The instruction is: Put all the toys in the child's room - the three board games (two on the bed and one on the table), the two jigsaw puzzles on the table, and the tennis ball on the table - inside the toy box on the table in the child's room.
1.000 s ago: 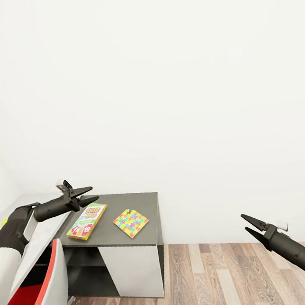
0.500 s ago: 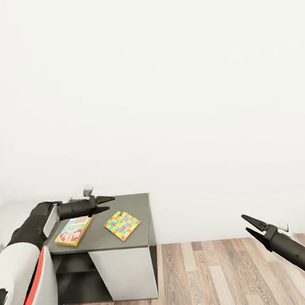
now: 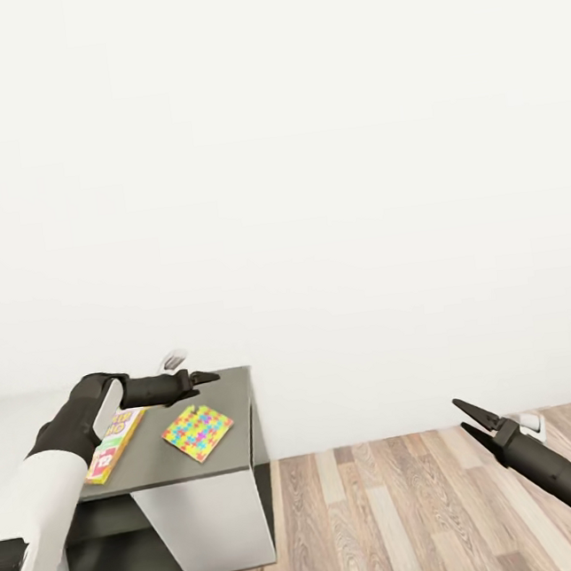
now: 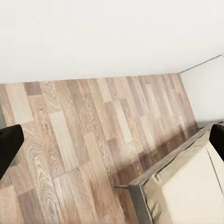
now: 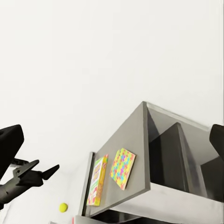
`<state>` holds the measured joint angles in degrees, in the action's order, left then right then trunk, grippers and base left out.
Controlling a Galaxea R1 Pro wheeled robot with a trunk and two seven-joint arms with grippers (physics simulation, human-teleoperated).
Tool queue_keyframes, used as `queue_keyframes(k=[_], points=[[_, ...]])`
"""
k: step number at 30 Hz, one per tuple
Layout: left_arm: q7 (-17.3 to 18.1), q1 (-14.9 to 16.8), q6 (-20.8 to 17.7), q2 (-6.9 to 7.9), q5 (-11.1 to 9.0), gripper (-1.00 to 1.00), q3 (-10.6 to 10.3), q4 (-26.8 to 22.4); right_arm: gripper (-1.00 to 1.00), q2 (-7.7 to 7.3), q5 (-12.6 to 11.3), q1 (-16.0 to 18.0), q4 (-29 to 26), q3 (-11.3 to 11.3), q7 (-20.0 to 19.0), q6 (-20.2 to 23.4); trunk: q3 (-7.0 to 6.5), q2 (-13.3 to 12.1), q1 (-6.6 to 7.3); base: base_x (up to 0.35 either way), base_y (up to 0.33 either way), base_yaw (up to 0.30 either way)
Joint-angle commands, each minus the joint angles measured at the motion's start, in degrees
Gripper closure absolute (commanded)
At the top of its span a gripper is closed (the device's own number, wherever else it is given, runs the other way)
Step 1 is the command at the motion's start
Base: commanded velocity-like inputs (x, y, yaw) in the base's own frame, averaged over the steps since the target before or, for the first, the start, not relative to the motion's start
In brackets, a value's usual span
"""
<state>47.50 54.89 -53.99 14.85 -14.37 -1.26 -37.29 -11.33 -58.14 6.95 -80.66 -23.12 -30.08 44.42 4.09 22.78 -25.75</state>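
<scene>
Two flat toys on the dark grey counter [image 3: 232, 395]: a yellow-green board game [image 3: 114, 443] near its left part, partly behind the left forearm, and a multicoloured jigsaw puzzle [image 3: 197, 431] just beside it, set in from the right edge. Plenty of bare wood-plank floor [image 3: 411, 511] to the right of the counter, up to the white wall [image 3: 309, 184]. Left hand [image 3: 206, 378] above the counter's rear edge, touching nothing, fingers wide open. Right hand [image 3: 464, 410] low over the floor, well apart from the counter, fingers wide open, empty. In the right wrist view, a tennis ball [image 5: 63, 207] beyond the game. In the left wrist view, a bed [image 4: 186, 186] corner, grey frame and beige mattress, meeting the floor.
</scene>
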Motion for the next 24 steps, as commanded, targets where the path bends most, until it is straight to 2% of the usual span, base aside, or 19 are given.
queue_keyframes(k=[1,7,9,18,20,24], points=[[-0.02,0.04,-0.19,0.07,-0.13,-1.0,-0.13,-0.04,-1.0,0.09,-0.09,0.08,0.01,-0.1,-0.07,0.37,0.16,0.13,-0.04,0.023,0.0,-0.147],[-0.53,0.04,1.12,0.14,-0.06,-1.0,-0.21,-0.05,-1.0,0.41,-0.05,0.08,0.02,-0.13,-0.07,0.02,0.21,0.13,-0.04,0.203,0.0,-0.045],[-1.62,0.04,1.6,0.1,-0.05,-1.0,-0.22,-0.06,-1.0,0.0,-0.12,0.08,0.06,0.02,-0.07,-0.32,0.21,0.13,-0.04,0.081,0.0,-0.003],[-5.77,0.04,1.72,0.04,-0.03,-1.0,-0.15,-0.06,-1.0,0.04,0.14,0.08,0.04,0.08,-0.07,-0.46,0.21,0.13,-0.04,0.057,0.0,-0.001],[-7.36,0.04,1.75,0.02,-0.04,-1.0,-0.14,-0.06,-1.0,0.0,0.2,0.08,0.05,0.12,-0.02,-0.5,0.21,0.13,-0.04,0.19,0.0,0.0],[-15.02,0.04,1.78,0.01,-0.11,-1.0,-0.04,-0.02,-1.0,-0.06,2.29,0.12,0.12,0.17,2.31,-0.45,0.21,0.13,-0.04,0.201,0.0,0.0]])
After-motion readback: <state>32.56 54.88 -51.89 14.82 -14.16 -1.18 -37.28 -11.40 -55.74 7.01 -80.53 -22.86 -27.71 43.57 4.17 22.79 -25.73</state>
